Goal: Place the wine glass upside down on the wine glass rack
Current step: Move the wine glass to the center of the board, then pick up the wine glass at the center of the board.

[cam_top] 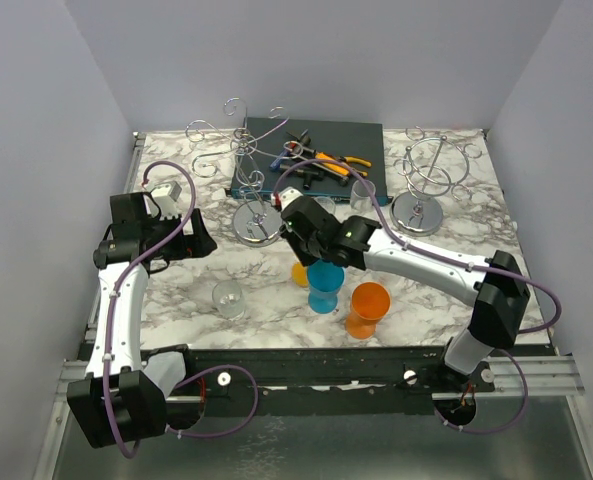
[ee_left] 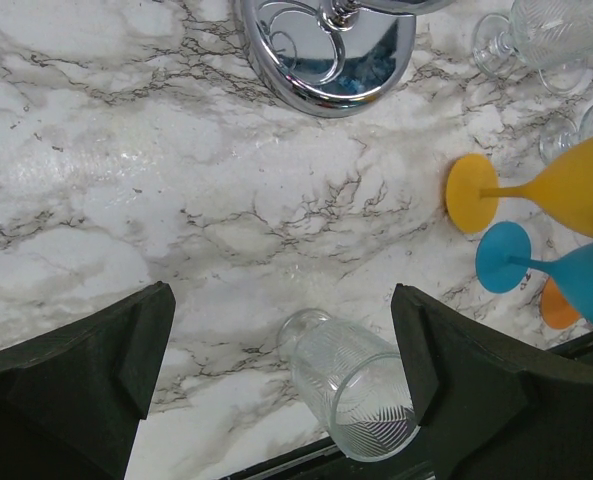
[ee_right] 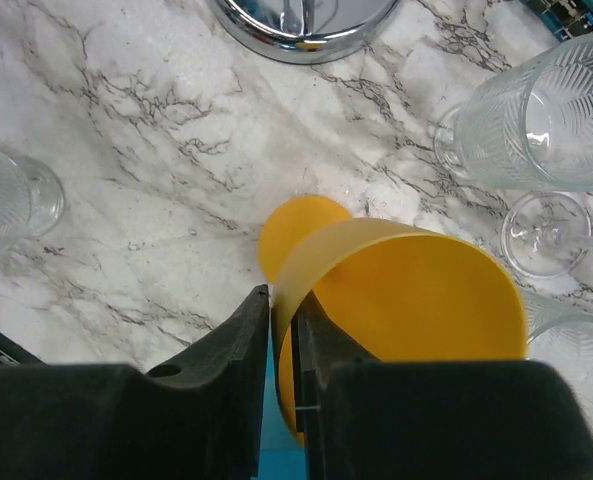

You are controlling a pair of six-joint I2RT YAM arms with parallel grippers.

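The left arm (cam_top: 116, 300) stood bent at the left side, its left pincer (ee_left: 281, 345) spread wide. The right arm (cam_top: 426, 262) stretched inward and leftward, its right pincer (ee_right: 281, 300) slightly open around the rim of the yellow wine glass (ee_right: 406, 290).

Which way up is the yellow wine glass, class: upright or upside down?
Upright: the yellow wine glass stands foot-down on the table, open rim up, between the right gripper's slightly open fingers.

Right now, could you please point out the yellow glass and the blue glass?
yellow glass (ee_right: 416, 300), right wrist view, on its bowl.
blue glass (ee_left: 503, 257), left wrist view, on its foot.
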